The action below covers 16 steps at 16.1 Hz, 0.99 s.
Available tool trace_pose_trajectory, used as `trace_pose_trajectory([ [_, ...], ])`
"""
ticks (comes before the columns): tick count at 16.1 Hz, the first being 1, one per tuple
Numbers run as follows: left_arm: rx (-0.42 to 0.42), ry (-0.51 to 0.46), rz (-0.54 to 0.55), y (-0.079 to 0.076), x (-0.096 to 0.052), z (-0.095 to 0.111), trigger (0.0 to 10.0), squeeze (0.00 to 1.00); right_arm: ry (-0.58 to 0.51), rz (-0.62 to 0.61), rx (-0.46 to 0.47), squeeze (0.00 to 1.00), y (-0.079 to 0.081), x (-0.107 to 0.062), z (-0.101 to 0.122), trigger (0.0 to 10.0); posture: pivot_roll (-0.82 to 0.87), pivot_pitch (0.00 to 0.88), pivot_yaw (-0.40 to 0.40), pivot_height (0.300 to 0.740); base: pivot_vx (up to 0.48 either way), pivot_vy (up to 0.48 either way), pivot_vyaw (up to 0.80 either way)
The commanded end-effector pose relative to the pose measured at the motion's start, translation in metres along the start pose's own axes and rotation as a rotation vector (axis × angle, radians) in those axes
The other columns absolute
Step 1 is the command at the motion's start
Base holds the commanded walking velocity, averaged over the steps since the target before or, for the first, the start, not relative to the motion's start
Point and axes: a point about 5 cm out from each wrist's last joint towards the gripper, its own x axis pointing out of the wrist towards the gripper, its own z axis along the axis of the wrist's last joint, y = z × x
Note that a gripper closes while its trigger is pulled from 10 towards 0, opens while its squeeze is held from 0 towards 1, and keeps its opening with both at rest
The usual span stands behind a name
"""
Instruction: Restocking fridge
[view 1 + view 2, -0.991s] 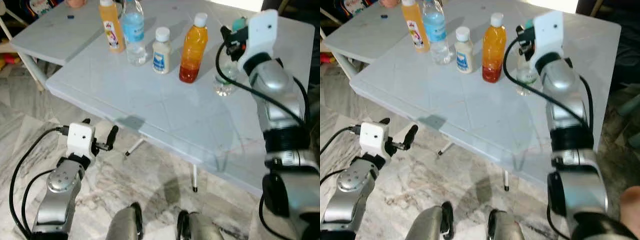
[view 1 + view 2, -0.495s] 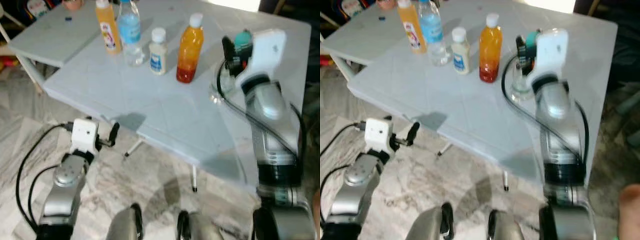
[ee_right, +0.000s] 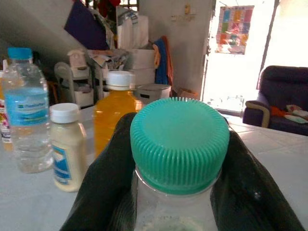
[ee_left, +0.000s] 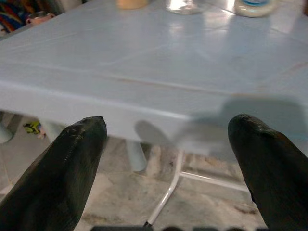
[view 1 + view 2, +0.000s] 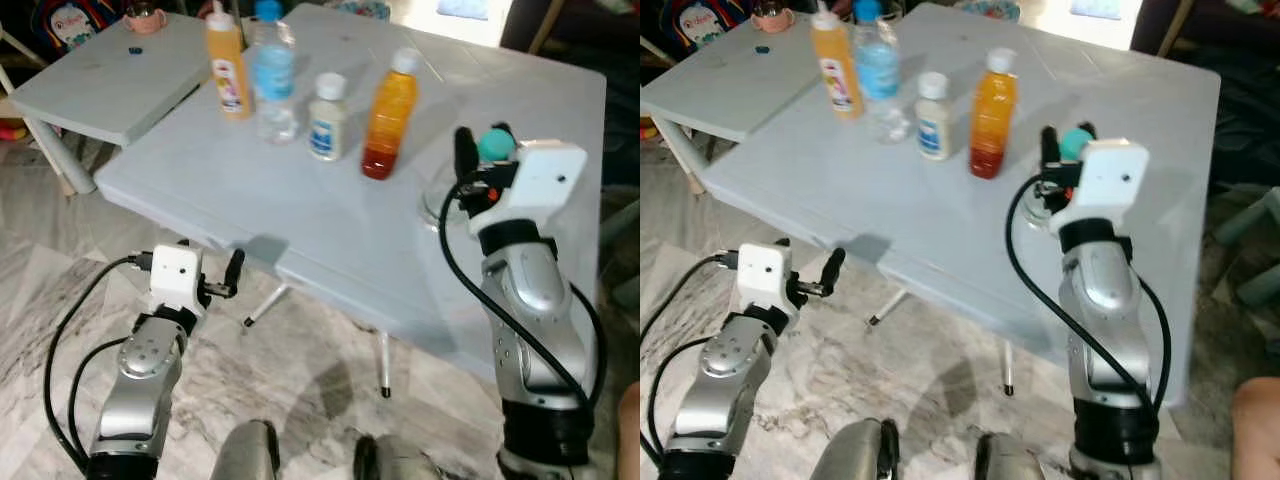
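The robot has two silver jointed arms, each with a white boxy wrist block, looping black cables, and a gripper of long black fingers.

Right pincer [image 5: 478,160] clamped, raised; left pincer [image 5: 207,268] spread, low.

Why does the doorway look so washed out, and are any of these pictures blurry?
In the right wrist view the doorway is blown out by daylight, while the green-capped bottle is sharp. In the left wrist view the near black fingers look soft. The eye views are fairly sharp; the table carries a mild sheen.
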Motion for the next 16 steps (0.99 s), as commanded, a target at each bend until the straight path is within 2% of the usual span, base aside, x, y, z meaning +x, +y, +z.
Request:
trace_pose_trajectory([
  [1, 0.006, 0.017, 0.014, 0.002, -0.001, -0.004, 10.0, 0.00, 0.144, 0.048, 0.036, 0.00, 0.012, -0.006, -0.027, 10.0, -0.08, 0.142, 0.030, 0.740, 0.000, 0.458, 0.80],
  [2, 0.000, 0.012, 0.014, 0.001, 0.001, -0.004, 10.0, 0.00, 0.134, 0.080, 0.002, 0.00, 0.014, -0.009, -0.027, 10.0, -0.08, 0.137, 0.026, 0.740, 0.000, 0.458, 0.80],
  [7, -0.013, 0.001, 0.032, -0.001, 0.003, -0.005, 10.0, 0.00, 0.141, 0.103, 0.013, 0.00, 0.012, -0.010, -0.028, 10.0, -0.09, 0.126, 0.009, 0.740, 0.000, 0.367, 0.80],
  [9, -0.010, 0.011, 0.026, -0.005, 0.001, -0.011, 10.0, 0.00, 0.141, 0.134, 0.032, 0.00, 0.017, -0.011, -0.030, 10.0, -0.09, 0.117, 0.009, 0.740, 0.000, 0.000, 0.80],
  [11, -0.025, 0.048, 0.035, -0.005, -0.003, -0.022, 10.0, 0.00, 0.196, 0.138, 0.062, 0.00, 0.023, -0.023, -0.046, 10.0, -0.09, 0.110, 0.010, 0.740, 0.000, 0.000, 0.80],
  [13, -0.011, 0.022, 0.034, -0.004, 0.001, -0.016, 10.0, 0.00, 0.200, 0.159, 0.063, 0.00, 0.028, -0.030, -0.049, 10.0, -0.09, 0.108, 0.013, 0.740, 0.000, 0.000, 0.80],
  [16, 0.001, 0.013, 0.060, 0.003, 0.003, -0.014, 10.0, 0.00, 0.194, 0.154, 0.063, 0.00, 0.025, -0.029, -0.052, 10.0, -0.09, 0.107, 0.019, 0.740, 0.000, 0.000, 0.80],
])
